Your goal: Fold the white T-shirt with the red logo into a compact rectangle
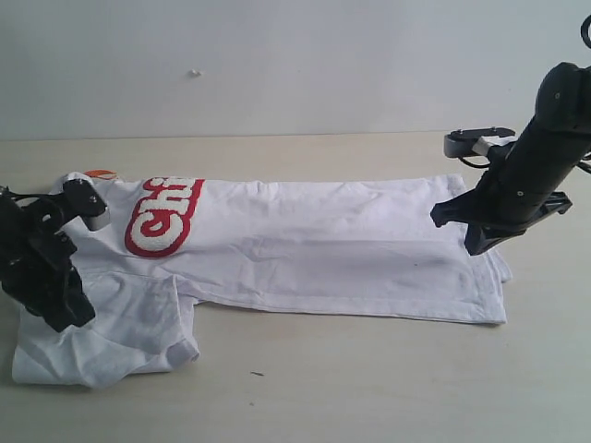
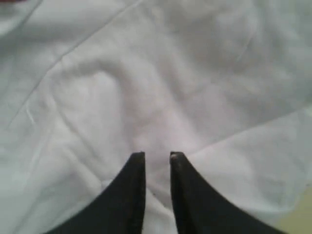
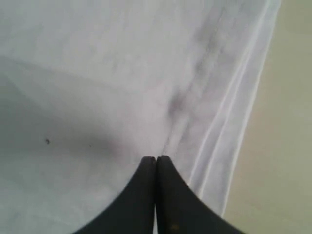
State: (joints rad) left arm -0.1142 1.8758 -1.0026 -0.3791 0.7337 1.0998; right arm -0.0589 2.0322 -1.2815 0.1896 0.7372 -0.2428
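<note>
Nearest, the loose sleeve (image 1: 111, 341) juts off the half-folded white T-shirt (image 1: 305, 249) on the table (image 1: 369, 388); the left gripper (image 2: 157, 156) hangs low over rumpled cloth just beside it, jaws a narrow slit apart, nothing visibly caught between them; closing here would likely bunch several wrinkled layers and drag the fold askew. Further along, the right gripper (image 3: 156, 160) has its tips pressed together over the stacked hem (image 3: 234, 122), just inside the edge; whether any cloth is pinched I cannot tell; a one-layer pinch would let the lower layers fan out when lifted. Farthest, the red logo (image 1: 164, 217), half hidden by the fold, and the orange neck tag (image 1: 100, 173).
</note>
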